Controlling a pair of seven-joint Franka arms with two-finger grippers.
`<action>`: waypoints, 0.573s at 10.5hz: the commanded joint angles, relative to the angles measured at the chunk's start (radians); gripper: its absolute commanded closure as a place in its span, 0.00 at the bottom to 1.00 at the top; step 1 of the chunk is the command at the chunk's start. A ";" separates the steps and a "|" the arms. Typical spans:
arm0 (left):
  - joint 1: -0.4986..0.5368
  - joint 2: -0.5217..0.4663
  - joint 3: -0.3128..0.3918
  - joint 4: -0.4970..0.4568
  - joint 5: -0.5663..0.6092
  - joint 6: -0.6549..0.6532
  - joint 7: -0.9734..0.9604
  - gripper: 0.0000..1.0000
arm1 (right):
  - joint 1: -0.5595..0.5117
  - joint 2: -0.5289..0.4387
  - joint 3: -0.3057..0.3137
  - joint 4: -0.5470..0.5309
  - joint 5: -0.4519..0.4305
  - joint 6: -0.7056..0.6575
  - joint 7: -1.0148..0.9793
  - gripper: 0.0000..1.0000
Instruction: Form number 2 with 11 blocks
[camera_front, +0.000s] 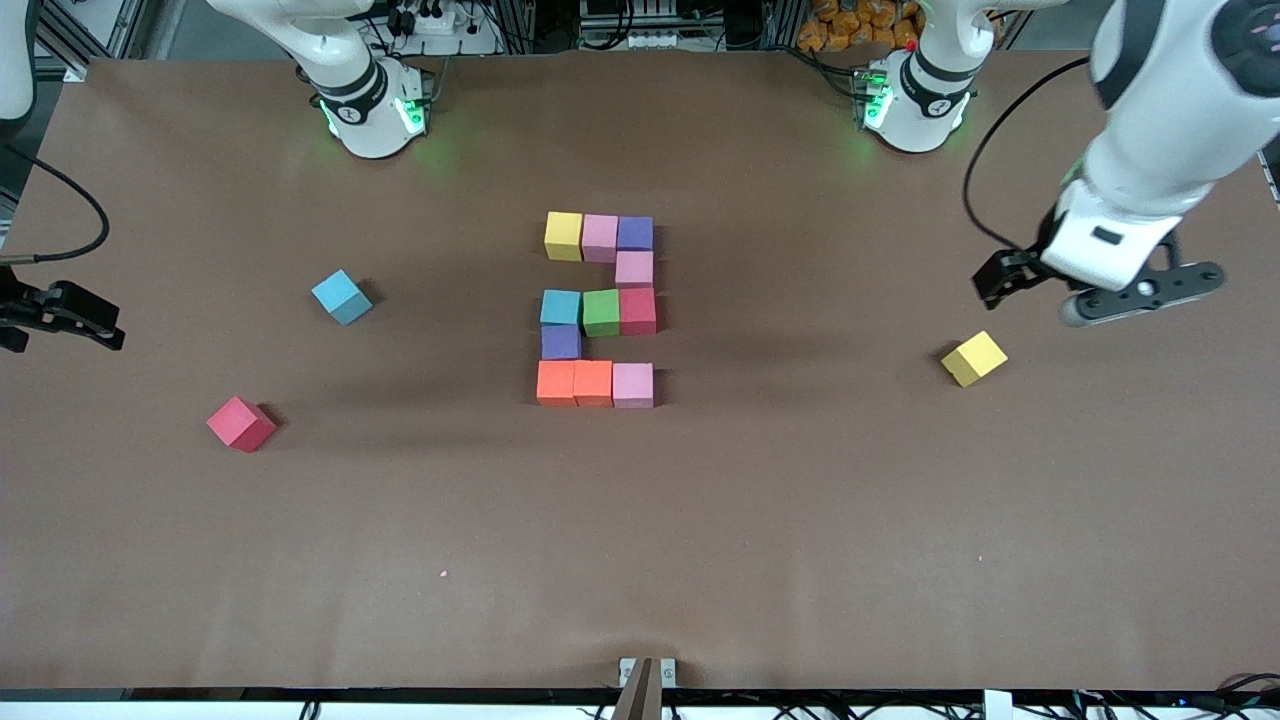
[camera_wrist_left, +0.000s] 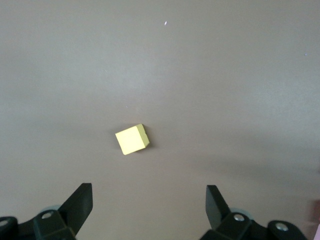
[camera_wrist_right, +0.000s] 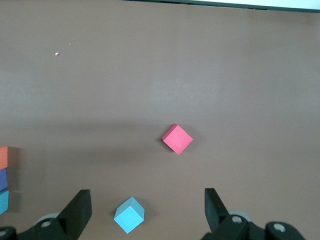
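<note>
From where I sit, the nearest loose piece is the red foam cube (camera_front: 241, 423), lying on the brown counter (camera_front: 640, 560) toward the right arm's end, turned at an angle. A little farther from the front camera sits the loose yellow foam cube (camera_front: 974, 358), toward the left arm's end, also skewed. Farther again is the light blue foam cube (camera_front: 341, 296), on the right arm's side.

In the middle of the counter stands the multicoloured digit 2 (camera_front: 598, 309). I count eleven cubes in it: three across the near row, one purple riser, three across the middle, one pink riser, three across the row closest to the bases. I judge the figure complete and the three stray cubes spare.

The left gripper (camera_front: 1040, 285) hangs above the counter near the yellow cube, its jaws spread wide and holding nothing. The right gripper (camera_front: 60, 315) waits at the counter's edge on its own side, jaws likewise spread and empty.

I'd say the building step is over; the next move calls only for keeping both arms clear of the digit.
</note>
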 joint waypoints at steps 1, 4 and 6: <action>0.009 -0.002 0.001 0.097 -0.041 -0.077 0.113 0.00 | -0.005 -0.006 0.006 0.005 0.017 -0.012 -0.004 0.00; 0.010 -0.001 0.001 0.190 -0.101 -0.186 0.242 0.00 | -0.008 -0.006 0.003 0.004 0.015 -0.012 -0.006 0.00; 0.024 -0.005 0.007 0.201 -0.125 -0.205 0.272 0.00 | -0.008 -0.006 0.003 0.005 0.015 -0.012 -0.006 0.00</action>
